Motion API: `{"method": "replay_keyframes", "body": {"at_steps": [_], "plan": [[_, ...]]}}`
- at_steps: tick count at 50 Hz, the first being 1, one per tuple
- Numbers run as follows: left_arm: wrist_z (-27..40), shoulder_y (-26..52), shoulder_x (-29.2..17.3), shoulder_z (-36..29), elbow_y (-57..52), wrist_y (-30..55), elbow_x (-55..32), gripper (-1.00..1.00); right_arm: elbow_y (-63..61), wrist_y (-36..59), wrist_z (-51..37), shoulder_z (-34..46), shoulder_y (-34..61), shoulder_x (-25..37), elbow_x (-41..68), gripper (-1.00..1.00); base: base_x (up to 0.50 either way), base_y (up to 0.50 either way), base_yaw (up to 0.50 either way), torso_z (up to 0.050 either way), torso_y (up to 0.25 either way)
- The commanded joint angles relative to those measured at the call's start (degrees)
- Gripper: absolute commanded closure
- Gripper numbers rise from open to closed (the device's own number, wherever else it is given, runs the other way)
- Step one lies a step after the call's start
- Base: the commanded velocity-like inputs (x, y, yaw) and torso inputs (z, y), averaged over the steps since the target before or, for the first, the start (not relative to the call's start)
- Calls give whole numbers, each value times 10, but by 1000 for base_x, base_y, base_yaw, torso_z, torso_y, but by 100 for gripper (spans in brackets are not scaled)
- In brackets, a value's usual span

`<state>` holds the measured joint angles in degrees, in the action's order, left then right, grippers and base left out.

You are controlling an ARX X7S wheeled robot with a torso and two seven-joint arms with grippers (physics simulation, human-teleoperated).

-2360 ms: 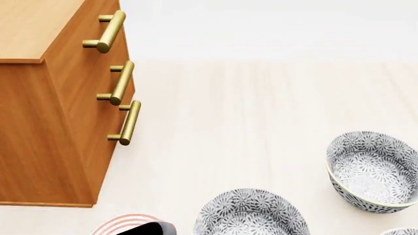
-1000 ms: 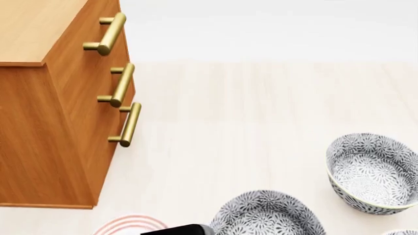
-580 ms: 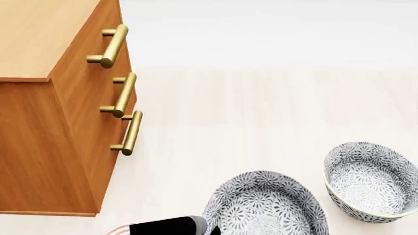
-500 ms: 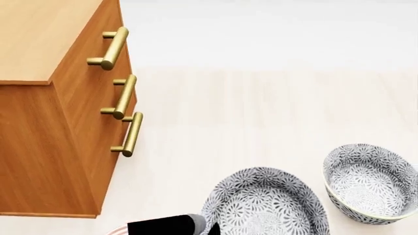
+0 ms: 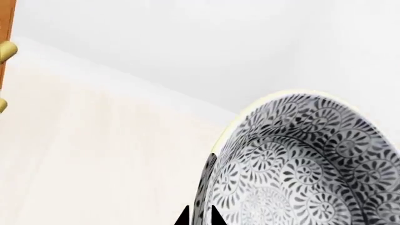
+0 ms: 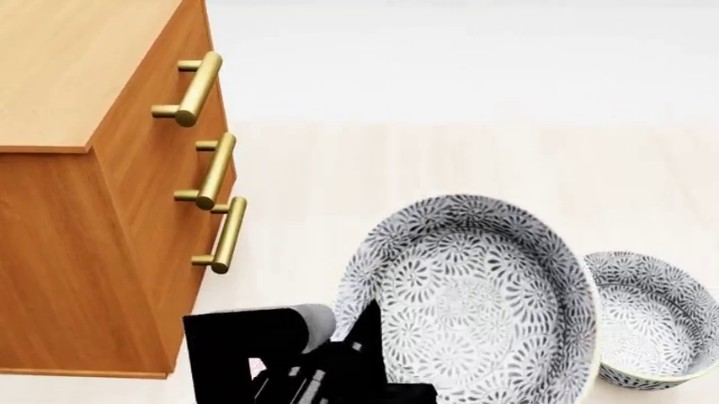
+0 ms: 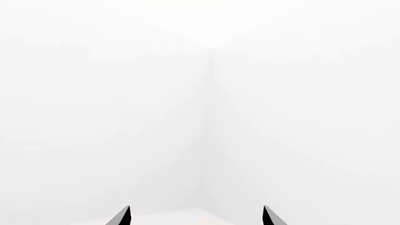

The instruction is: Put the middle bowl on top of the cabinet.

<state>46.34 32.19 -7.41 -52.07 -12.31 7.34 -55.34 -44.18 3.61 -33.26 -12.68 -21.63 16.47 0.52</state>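
Observation:
The middle bowl (image 6: 477,299), white with a dense grey floral pattern, hangs lifted off the pale floor and tilted so its inside faces the head camera. My left gripper (image 6: 362,337) is shut on its left rim; in the left wrist view the two dark fingertips pinch the bowl's (image 5: 300,173) wall, with the left gripper (image 5: 198,219) at the frame's lower edge. The orange-brown cabinet (image 6: 79,252) stands to the left, its lighter flat top (image 6: 79,76) bare and higher than the bowl. My right gripper (image 7: 196,216) is open, with only white background between its tips.
An identical bowl (image 6: 657,324) sits on the floor just right of the held one. Three brass bar handles (image 6: 211,172) stick out from the cabinet's front toward the bowls. A sliver of the cabinet (image 5: 6,28) shows in the left wrist view.
The left gripper has risen into the head view with the middle bowl, which has left the floor and tilted up. The cabinet and the right-hand bowl have slid lower in the view.

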Motion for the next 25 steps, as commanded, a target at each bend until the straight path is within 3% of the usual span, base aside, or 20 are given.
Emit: {"method": "replay_keyframes", "body": {"at_steps": [1,17,25], "plan": [[24,77,-15,12,-77,34,-6,100,-2,8,-2,4,9,2,-1,-100,0,0,0,42,182],[125,244,-46,87,-132,115,-60,100,-2,11,-8,13,14,2,-7,-100,0,0,0,3,4],[193,321,-66,139,-119,176,-185,100,0,13,-10,26,19,-1,-14,-100,0,0,0,0,0]]}}
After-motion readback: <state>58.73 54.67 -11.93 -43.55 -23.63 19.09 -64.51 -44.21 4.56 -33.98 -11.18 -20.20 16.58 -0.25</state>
